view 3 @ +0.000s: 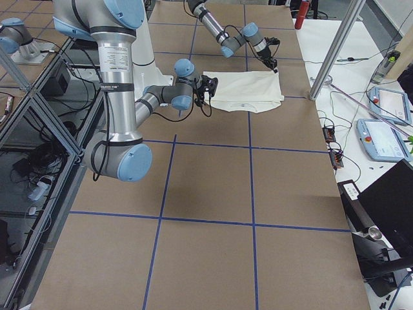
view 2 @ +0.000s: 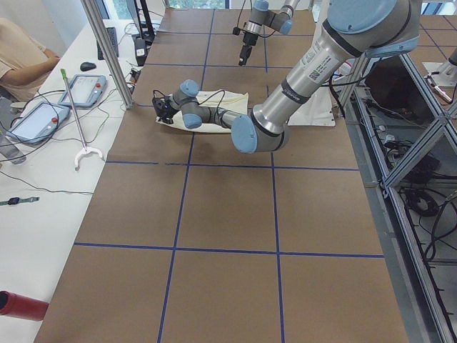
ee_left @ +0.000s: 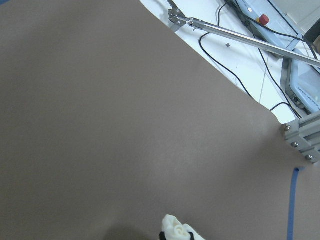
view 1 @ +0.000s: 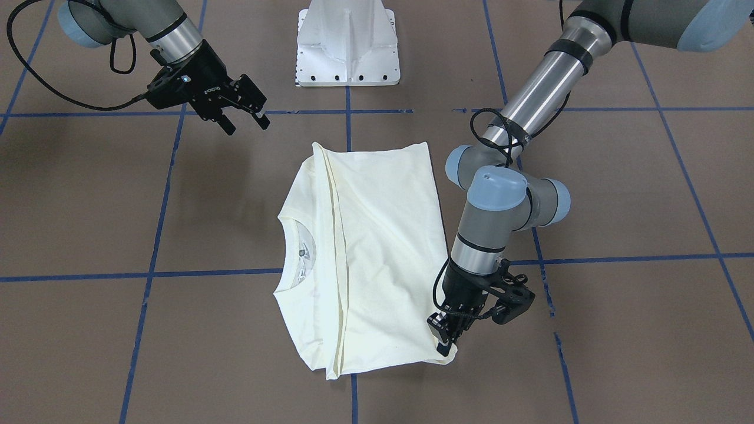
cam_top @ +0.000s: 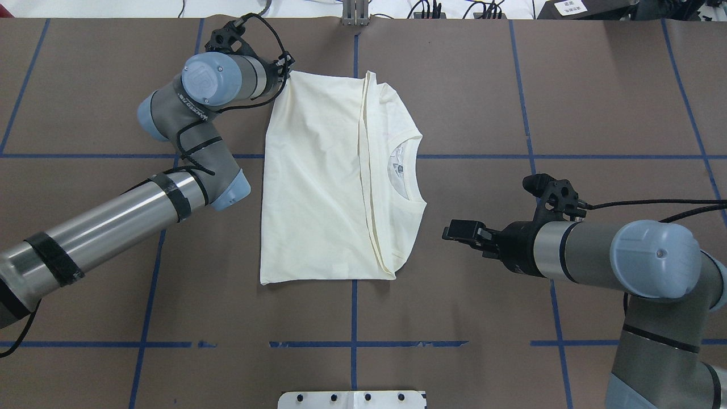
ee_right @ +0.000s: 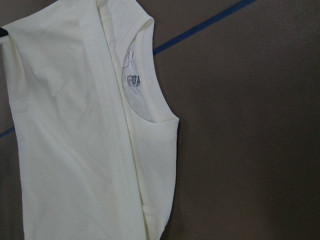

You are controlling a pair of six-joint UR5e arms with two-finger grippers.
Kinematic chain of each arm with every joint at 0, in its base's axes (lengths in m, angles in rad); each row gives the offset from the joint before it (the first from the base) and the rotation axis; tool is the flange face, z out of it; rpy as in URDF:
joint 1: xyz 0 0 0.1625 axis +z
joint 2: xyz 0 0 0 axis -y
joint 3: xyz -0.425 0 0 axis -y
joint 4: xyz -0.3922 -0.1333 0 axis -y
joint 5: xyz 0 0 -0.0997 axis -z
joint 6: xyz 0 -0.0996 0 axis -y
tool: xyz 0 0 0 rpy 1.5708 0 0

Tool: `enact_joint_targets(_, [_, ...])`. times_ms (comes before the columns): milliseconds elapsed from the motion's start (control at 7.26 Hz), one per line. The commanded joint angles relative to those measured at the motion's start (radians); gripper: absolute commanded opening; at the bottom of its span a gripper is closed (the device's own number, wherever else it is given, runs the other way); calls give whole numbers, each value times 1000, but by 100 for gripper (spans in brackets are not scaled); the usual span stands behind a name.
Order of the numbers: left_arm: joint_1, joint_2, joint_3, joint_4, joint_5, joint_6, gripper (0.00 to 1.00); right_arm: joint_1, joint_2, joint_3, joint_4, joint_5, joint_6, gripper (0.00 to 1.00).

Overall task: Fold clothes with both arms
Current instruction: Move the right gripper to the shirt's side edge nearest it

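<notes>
The shirt [view 1: 377,247] lies folded flat on the table [view 1: 618,330], plain side up, out in front of the base [view 1: 347,47]. The left gripper [view 1: 446,341] pinches a nub of cloth at the corner far from the base, opposite the collar [view 1: 293,253]. The right gripper [view 1: 244,122] hangs nearer the base, off the collar side, jaws spread and empty. The cloth looks light, soft and limp. It will likely sag and crease, so corners and hems, layers together, are the best hold.

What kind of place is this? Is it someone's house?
Probably a robot lab, not a house: a left arm and a right arm handle a shirt on a tape-gridded table, with control pads on a side bench.
</notes>
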Motion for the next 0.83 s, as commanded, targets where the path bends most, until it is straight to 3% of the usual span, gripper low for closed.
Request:
enact_joint_targets(0, [-1, 3, -38, 1, -4, -7, 59, -31, 49, -22, -4, -100, -1, 100])
enact_joint_targets(138, [3, 109, -197, 3, -8, -7, 66, -31, 107, -71, -19, -114, -1, 100])
enact_joint_targets(276, [17, 197, -340, 27, -50, -9, 66, -31, 234, -119, -143, -126, -3, 100])
enact_joint_targets(413, [22, 249, -425, 71, -64, -9, 66, -36, 384, -172, -344, -125, -48, 100])
enact_joint_targets(551, [22, 294, -466, 75, -63, -9, 66, -48, 466, -223, -453, -124, -184, 100])
enact_joint_targets(689, [22, 340, -511, 73, -63, -7, 66, -53, 485, -284, -461, -122, -401, 100])
